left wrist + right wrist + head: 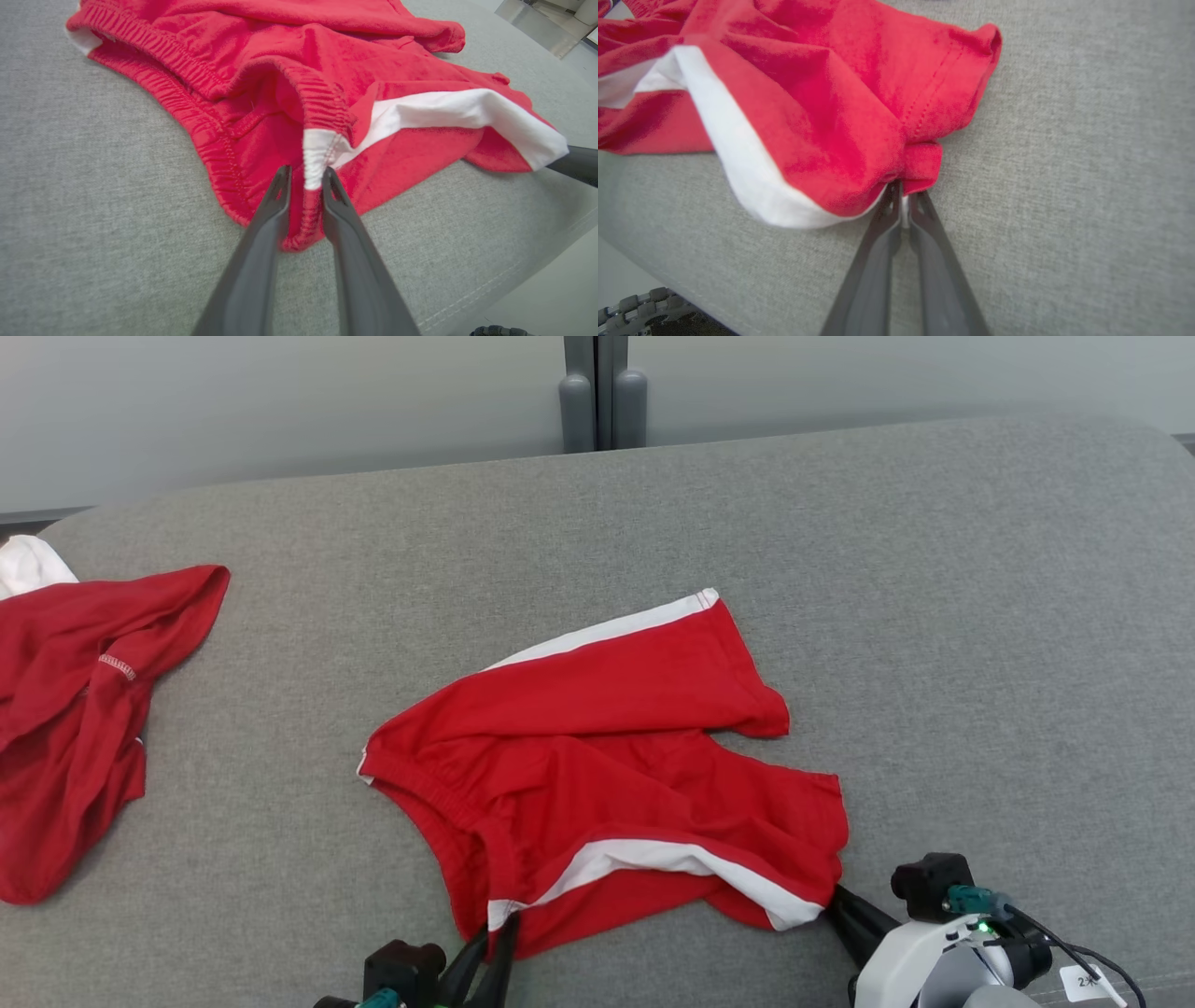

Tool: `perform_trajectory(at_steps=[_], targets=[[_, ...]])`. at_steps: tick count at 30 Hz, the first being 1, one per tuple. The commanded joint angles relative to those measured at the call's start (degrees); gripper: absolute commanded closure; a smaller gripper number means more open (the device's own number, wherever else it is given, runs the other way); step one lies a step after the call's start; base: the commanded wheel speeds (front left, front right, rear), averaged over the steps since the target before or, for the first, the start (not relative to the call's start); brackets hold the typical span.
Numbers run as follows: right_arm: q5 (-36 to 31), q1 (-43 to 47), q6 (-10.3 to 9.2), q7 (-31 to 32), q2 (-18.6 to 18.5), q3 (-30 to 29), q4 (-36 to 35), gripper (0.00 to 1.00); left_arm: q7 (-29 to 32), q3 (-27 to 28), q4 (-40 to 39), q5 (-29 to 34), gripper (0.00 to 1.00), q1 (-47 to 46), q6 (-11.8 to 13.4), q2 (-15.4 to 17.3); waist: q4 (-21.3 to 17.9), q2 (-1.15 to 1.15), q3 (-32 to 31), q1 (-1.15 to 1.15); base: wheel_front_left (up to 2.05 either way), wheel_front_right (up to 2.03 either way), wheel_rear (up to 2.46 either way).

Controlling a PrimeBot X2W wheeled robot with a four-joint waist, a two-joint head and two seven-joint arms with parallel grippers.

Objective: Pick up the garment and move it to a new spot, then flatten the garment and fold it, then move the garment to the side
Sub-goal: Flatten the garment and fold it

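The left gripper (306, 176) is at the near edge of the cushion (934, 616), jaws closing on the white waistband corner of the shorts (607, 756); the right gripper (902, 193), to its right, has jaws pinching a leg hem; the shorts lie rumpled mid-cushion; far left lies a red garment (65, 709), a white cloth (28, 569) behind it; grey posts (602, 406) stand beyond.

Shorts (607, 756): bright red, white side stripes, red hem stitching. White waistband patch sits between tips of left gripper (306, 175); white stripe end just left of right gripper (903, 198). Fingers of both: dark grey. Couch (934, 616): mottled grey weave. Other garment (65, 709), far left of left gripper: red, white-flecked seam.
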Motion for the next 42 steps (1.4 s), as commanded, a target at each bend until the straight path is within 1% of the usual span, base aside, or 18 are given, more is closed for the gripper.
perform_trajectory(at_steps=[1,3,6,9,11,13,17,22,25,27,30,31,32,35,36,37,39,42], targets=[[1.95,0.04,-0.1,0.82,0.19,0.31,0.57,1.0,-0.1,-0.27,0.05,-0.8,1.0,-1.12,-0.11,0.55,0.1,0.0,-0.03,0.0,0.0,0.0,0.0],[4.74,0.09,-0.11,0.57,-0.11,-0.69,-0.53,1.0,0.08,-0.64,-0.3,-1.48,1.0,-1.03,-0.23,0.84,0.18,0.0,-0.24,0.0,0.0,0.0,0.0],[9.26,0.61,-0.1,-0.63,-1.56,-3.34,-4.47,1.0,0.52,-0.47,-2.46,-3.44,1.0,-0.61,-0.37,1.28,0.13,0.0,-0.78,0.0,0.0,0.0,0.0],[14.92,2.13,-0.07,-0.5,-3.06,-6.14,-11.2,1.0,1.92,0.04,-6.79,-7.14,1.0,0.57,-0.38,1.46,-0.18,0.0,-1.55,0.0,0.0,0.0,0.0],[19.96,3.3,-0.07,-0.24,-4.55,-8.99,-17.51,1.0,3.31,0.48,-11.3,-11.35,1.0,1.24,-0.45,1.29,-0.49,0.0,-2.01,0.0,0.0,0.0,0.0],[25.96,5.1,-0.07,0.62,-6.19,-12.7,-24.76,1.0,5.45,-0.3,-17.13,-14.04,1.0,1.13,-0.48,2.98,-0.91,0.0,-2.42,0.0,0.0,0.0,0.0],[32.8,7.8,-0.05,2.73,-9.2,-19.13,-35.63,1.0,9.4,-1.15,-28.73,-19.19,1.0,0.21,-0.51,5.26,-1.98,0.0,-2.98,0.0,0.0,0.0,0.0],[37.78,9.22,-0.05,4.65,-10.88,-26.12,-47.91,1.0,15.09,-0.79,-42.08,-23.55,1.0,-1.67,-0.45,7.94,-3.95,0.0,-3.11,0.0,0.0,0.0,0.0],[39.64,7.88,-0.05,6.76,-11.44,-29.65,-54.43,1.0,19.19,0.41,-49.43,-25.16,1.0,-4.04,0.69,9.62,-5.51,0.0,-2.16,0.0,0.0,0.0,0.0],[40.82,6.42,-0.05,8.31,-11.44,-31.9,-57.17,1.0,21.9,1.57,-53.24,-26.36,1.0,-6.23,1.68,10.45,-6.38,0.0,-1.29,0.0,0.0,0.0,0.0],[41.43,3.46,-0.05,10.97,-11.19,-35.06,-58.49,1.0,25.7,3.5,-56.78,-27.7,1.0,-11.07,2.78,11.61,-7.36,0.0,0.82,0.0,0.0,0.0,0.0],[40.76,1.58,-0.05,11.94,-10.75,-36.22,-57.91,1.0,27.06,4.21,-57.24,-27.54,1.0,-13.6,2.89,12.47,-7.64,0.0,1.98,0.0,0.0,0.0,0.0],[40.09,-0.28,-0.05,13.0,-10.43,-36.62,-57.41,1.0,28.03,4.75,-57.44,-27.78,1.0,-15.56,3.14,12.55,-7.96,0.0,3.22,0.0,0.0,0.0,0.0],[36.16,-9.17,-0.05,16.4,-7.31,-37.89,-52.99,1.0,30.79,7.16,-55.11,-30.48,1.0,-24.39,3.89,12.06,-8.8,0.0,8.31,0.0,0.0,0.0,0.0],[34.58,-12.52,-0.05,17.11,-5.67,-38.28,-51.19,1.0,30.88,8.22,-53.55,-30.89,1.0,-27.36,4.22,11.6,-8.94,0.0,9.7,0.0,0.0,0.0,0.0],[32.51,-17.45,-0.06,18.16,-2.72,-39.24,-48.03,1.0,31.13,9.49,-51.06,-30.73,1.0,-31.47,4.55,11.6,-9.16,0.0,11.84,0.0,0.0,0.0,0.0],[28.79,-26.67,-0.06,20.32,1.85,-40.37,-42.76,1.0,31.24,10.79,-45.93,-29.42,1.0,-39.12,4.03,11.92,-9.34,0.0,15.68,0.0,0.0,0.0,0.0],[20.96,-40.92,-0.07,22.39,8.17,-43.06,-34.31,1.0,29.87,11.55,-37.17,-28.27,1.0,-51.16,3.24,10.77,-9.58,0.0,21.55,0.0,0.0,0.0,0.0]])
